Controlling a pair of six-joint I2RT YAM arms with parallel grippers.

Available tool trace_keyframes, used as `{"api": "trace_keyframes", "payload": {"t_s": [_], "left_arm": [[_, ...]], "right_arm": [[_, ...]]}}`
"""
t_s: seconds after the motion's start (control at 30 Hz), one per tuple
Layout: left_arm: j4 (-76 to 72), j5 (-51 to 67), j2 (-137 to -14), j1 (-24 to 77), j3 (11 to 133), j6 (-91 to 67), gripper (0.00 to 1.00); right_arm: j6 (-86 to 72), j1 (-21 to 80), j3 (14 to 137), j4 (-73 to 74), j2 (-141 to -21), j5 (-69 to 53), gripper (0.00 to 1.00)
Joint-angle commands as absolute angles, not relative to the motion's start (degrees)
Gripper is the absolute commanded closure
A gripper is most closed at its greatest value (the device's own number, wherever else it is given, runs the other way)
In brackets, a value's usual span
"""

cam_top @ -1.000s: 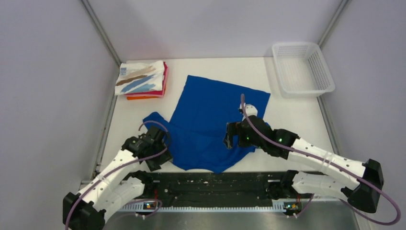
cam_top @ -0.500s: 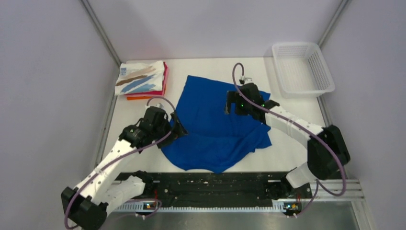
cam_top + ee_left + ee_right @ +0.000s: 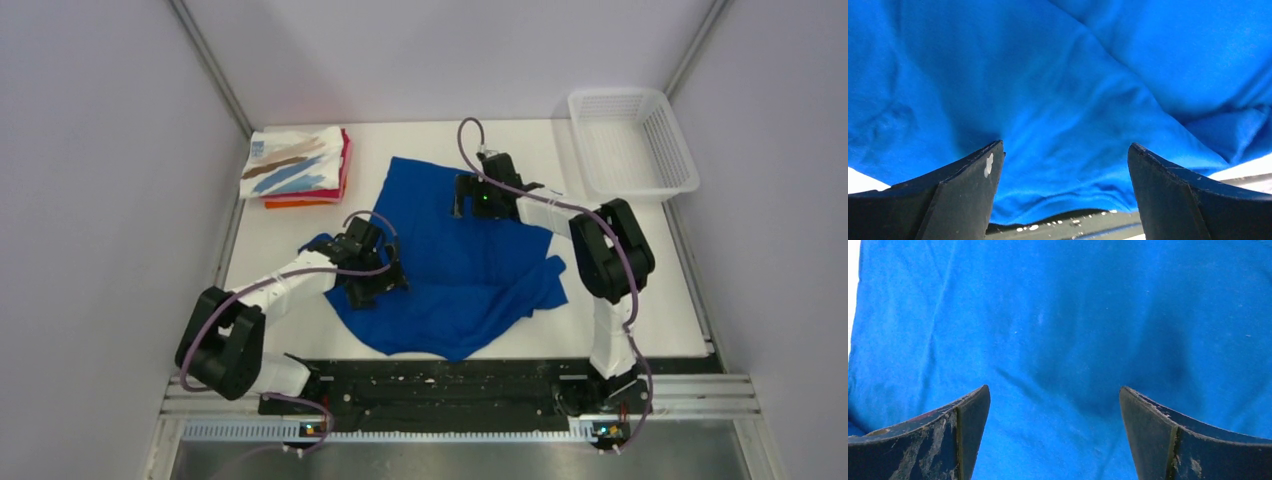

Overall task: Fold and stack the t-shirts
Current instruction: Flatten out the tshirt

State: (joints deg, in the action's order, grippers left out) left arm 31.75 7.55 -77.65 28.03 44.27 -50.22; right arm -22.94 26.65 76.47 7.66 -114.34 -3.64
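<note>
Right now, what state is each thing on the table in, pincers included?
blue t-shirt: spread mid-table, not folded, near edge rumpled.
folded stack: shirts piled at far left, white streaked one on top.
basket: upright at far right, nothing visible inside.
left pincer: open over the blue cloth, holding nothing.
right pincer: open over the blue cloth, holding nothing.

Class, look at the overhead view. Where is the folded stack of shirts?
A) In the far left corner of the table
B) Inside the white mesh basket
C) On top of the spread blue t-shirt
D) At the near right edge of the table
A: the folded stack lies in the far left corner, apart from the spread blue t-shirt in the middle and from the mesh basket at the far right.
</note>
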Motion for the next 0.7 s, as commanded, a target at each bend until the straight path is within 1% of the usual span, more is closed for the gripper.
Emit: {"api": "trace_keyframes", "payload": {"t_s": [0.0, 0.1, 0.17, 0.27, 0.33, 0.43, 0.5, 0.57, 0.63, 0.67], "left_arm": [[33.11, 0.75, -82.51, 27.24, 46.14, -49.27, 0.02], [31.97, 0.53, -89.83, 25.70, 48.58, -48.50, 0.02], [32.03, 0.84, -95.84, 23.96, 52.16, -47.85, 0.02], [33.41, 1.15, -104.89, 21.70, 61.19, -46.24, 0.02], [35.04, -0.30, -111.50, 21.22, 69.88, -45.14, 0.03], [40.55, 0.55, -123.18, 21.01, 92.02, -42.93, 0.03], [40.74, 3.51, -131.24, 20.98, 105.79, -41.43, 0.03], [42.91, 8.62, -140.31, 20.96, 122.28, -40.80, 0.03], [41.01, 16.15, -149.73, 21.09, 135.86, -41.78, 0.02], [34.23, 19.21, -152.42, 20.98, 138.59, -43.86, 0.01]], "right_arm": [[-25.80, 24.67, 75.66, 6.23, -117.34, -8.87, 0.01], [-27.29, 23.03, 70.63, 4.68, -114.84, -8.61, 0.01], [-28.73, 20.84, 64.35, 2.05, -111.25, -7.94, 0.01], [-31.34, 17.56, 56.02, 0.53, -104.97, -7.23, 0.01], [-33.15, 16.41, 50.74, -1.22, -100.07, -5.18, 0.01], [-36.93, 16.33, 43.40, -2.10, -92.56, -4.83, 0.01], [-39.24, 16.69, 38.30, -3.21, -88.01, -6.06, 0.01], [-40.21, 18.24, 34.63, -3.11, -84.81, -8.05, 0.01], [-39.41, 22.74, 33.52, -0.99, -83.70, -10.00, 0.01], [-38.17, 27.00, 33.93, -0.34, -84.33, -11.28, 0.01]]}}
